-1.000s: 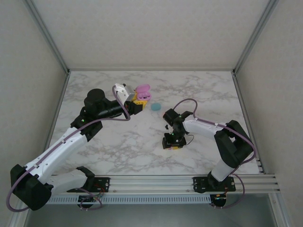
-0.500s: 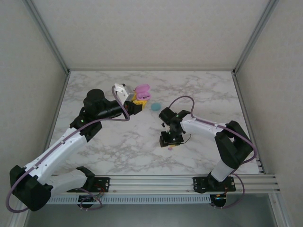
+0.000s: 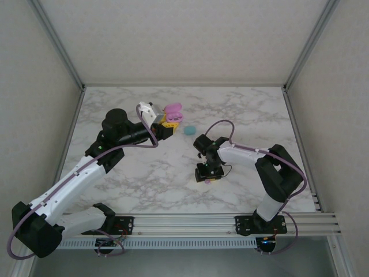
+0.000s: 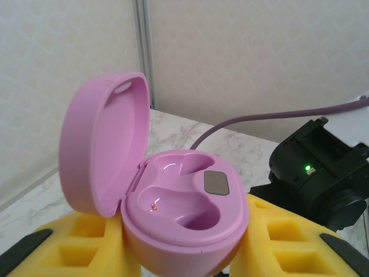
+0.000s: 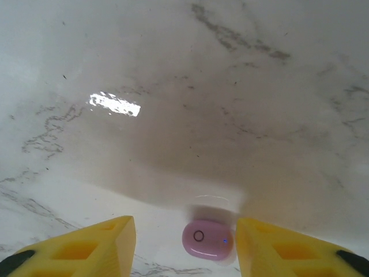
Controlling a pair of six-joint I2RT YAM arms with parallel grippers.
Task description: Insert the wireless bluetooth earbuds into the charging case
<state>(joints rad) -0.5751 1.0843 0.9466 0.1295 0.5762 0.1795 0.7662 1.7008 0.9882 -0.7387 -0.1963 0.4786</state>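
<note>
- Left gripper (image 3: 168, 119) is clamped on the glossy pink oval plastic charging case (image 4: 184, 213), lid open, a little left of the table's middle
- Right gripper (image 3: 207, 173) stands open over the white marble table (image 5: 173, 86), 1 small pink plastic earbud (image 5: 209, 239) lying between its yellow foam pads (image 5: 86, 245)

Right arm (image 3: 242, 154) a little farther left, jaws wider, pink earbud (image 5: 209, 239) between them

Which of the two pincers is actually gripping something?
The left pincer: it clamps the open pink case. The right pincer stands open astride the pink earbud lying on the table, touching it on neither side.
</note>
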